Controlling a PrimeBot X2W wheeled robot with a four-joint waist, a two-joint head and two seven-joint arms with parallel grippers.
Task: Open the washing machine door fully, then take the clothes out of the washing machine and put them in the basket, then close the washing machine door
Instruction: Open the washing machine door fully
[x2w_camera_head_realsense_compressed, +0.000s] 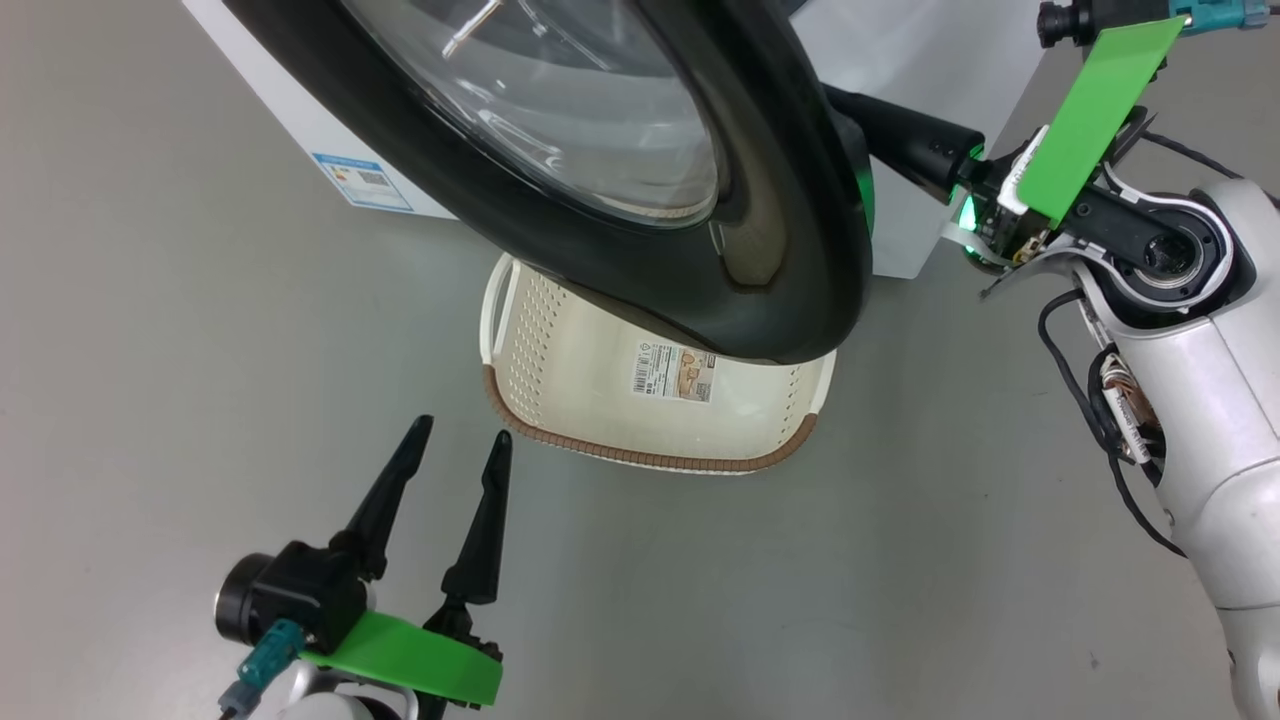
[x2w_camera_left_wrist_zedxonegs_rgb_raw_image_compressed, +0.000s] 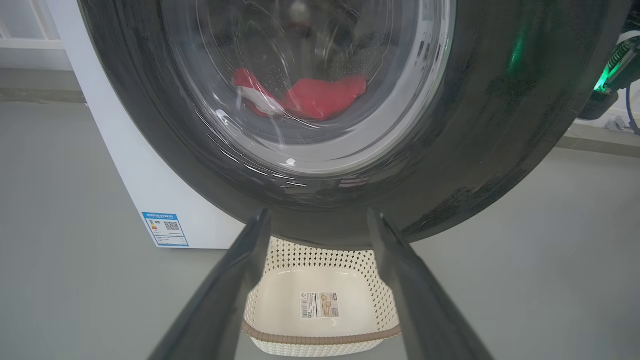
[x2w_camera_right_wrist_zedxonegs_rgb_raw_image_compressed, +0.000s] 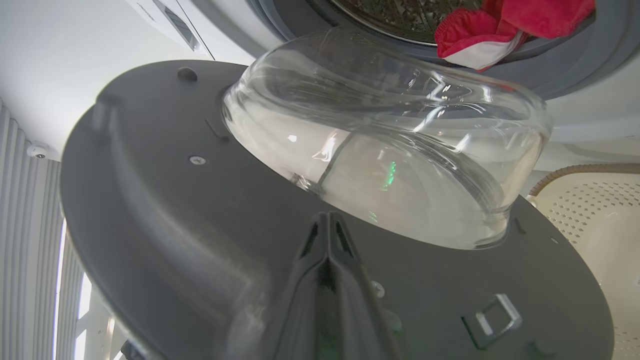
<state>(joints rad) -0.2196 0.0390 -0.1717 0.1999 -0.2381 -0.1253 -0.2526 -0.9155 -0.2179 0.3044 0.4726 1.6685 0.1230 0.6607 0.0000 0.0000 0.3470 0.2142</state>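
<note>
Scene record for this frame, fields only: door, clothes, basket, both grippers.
door: washing machine door partly open, swung out over the basket
clothes: red clothes in the washing machine drum
basket: on the floor, no clothes visible inside, paper label on its bottom
left: left gripper open, near basket
right: right gripper shut, fingertips at door's inner face

I see the washing machine door (x2w_camera_head_realsense_compressed: 790, 200) swung out over the far end of the basket (x2w_camera_head_realsense_compressed: 640, 458). The basket sits on the floor (x2w_camera_head_realsense_compressed: 150, 350) before the washing machine (x2w_camera_left_wrist_zedxonegs_rgb_raw_image_compressed: 150, 190). The clothes (x2w_camera_left_wrist_zedxonegs_rgb_raw_image_compressed: 320, 97) lie in the drum. My left gripper (x2w_camera_head_realsense_compressed: 464, 428) is near-left of the basket, and my right gripper (x2w_camera_right_wrist_zedxonegs_rgb_raw_image_compressed: 327, 220) is behind the door.
</note>
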